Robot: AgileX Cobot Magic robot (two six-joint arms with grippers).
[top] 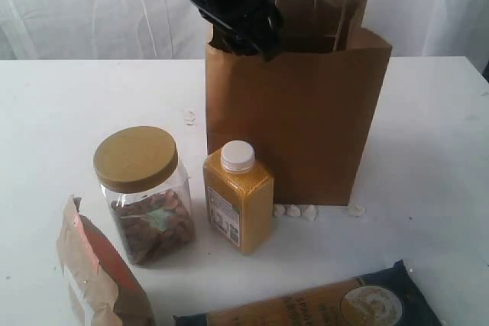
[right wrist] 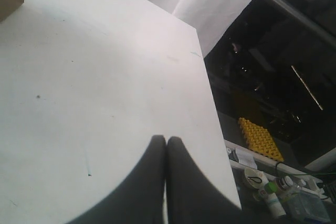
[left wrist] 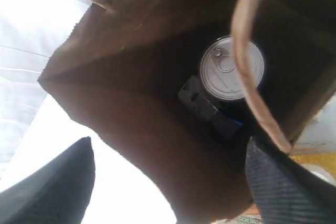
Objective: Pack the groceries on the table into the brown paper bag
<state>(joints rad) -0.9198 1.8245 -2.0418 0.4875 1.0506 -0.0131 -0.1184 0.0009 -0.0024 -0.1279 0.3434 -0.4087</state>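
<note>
At the far left, near the front of the big flat white table [top: 46, 112], stands an orange-brown paper pouch [top: 95, 276]. Next to it is a clear jar with a round tan lid [top: 141, 188], standing up with brown bits inside. Just beside the jar stands a yellow bottle with a white cap [top: 238, 200], close in front of the tall brown paper bag with twisted loop handles [top: 306, 120].

The black left gripper [top: 244, 28] hangs right over the bag's open top. Its jaws are wide apart and nothing is in them. Down between them, a dark can with a shiny silver top [left wrist: 231, 67] sits on the bag's floor.

The jar and bottle are lower than those jaws and toward the front. I think the left arm is nearer to them.

A long dark-blue-and-tan packet [top: 328, 303] lies flat along the front edge. The right gripper [right wrist: 166, 141] is over bare table, with its jaws pressed together and holding nothing.
</note>
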